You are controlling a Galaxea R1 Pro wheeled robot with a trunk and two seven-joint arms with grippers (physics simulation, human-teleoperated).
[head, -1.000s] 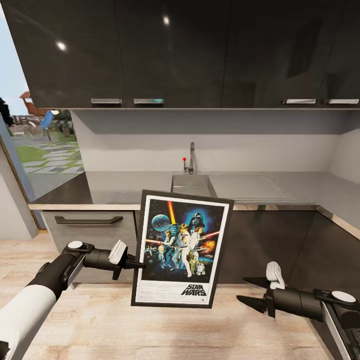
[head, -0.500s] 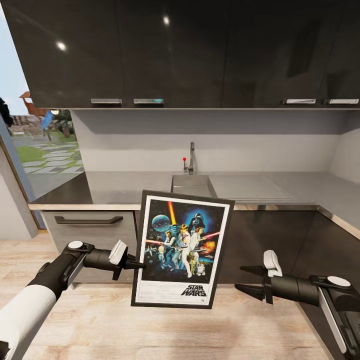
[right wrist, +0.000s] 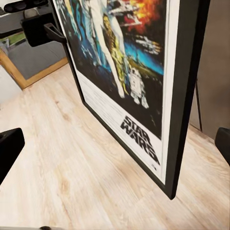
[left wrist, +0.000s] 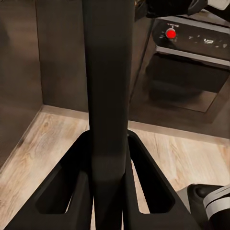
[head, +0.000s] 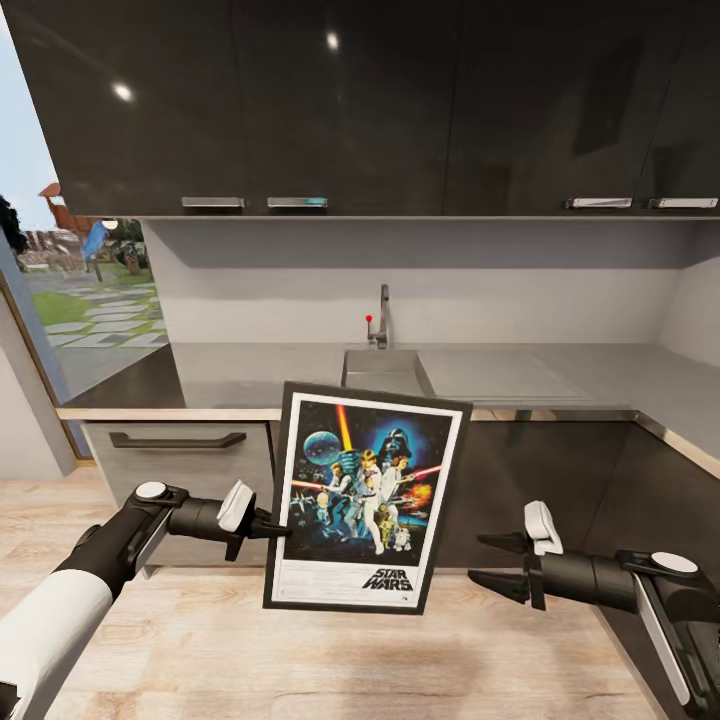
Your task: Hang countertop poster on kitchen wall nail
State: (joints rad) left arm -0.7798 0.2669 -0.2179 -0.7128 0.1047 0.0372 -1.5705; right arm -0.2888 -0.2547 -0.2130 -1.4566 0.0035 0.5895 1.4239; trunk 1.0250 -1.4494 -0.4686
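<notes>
The Star Wars poster point(head: 365, 500) hangs upright, slightly tilted, in front of the lower cabinets, off the kitchen countertop point(head: 250, 375). My left gripper point(head: 275, 528) is shut on the poster's left edge. In the left wrist view that edge is a dark vertical bar point(left wrist: 108, 86) between the two fingers point(left wrist: 153, 191). My right gripper point(head: 495, 562) stands open a short way right of the poster's lower right corner, apart from it. The right wrist view shows the poster's face point(right wrist: 124, 72) between the spread fingertips point(right wrist: 10, 146). The wall nails are out of view.
A sink point(head: 385, 372) and chrome tap point(head: 382, 318) with a red knob sit in the countertop. Dark upper cabinets point(head: 350, 100) hang above. A drawer front point(head: 178, 450) is at left, a window point(head: 90, 300) beyond it. The counter turns a corner at right point(head: 680, 400). Wooden floor point(head: 350, 660) lies below.
My right gripper has rolled at the wrist and edged a little left and up toward the poster. The poster and left gripper have barely moved.
</notes>
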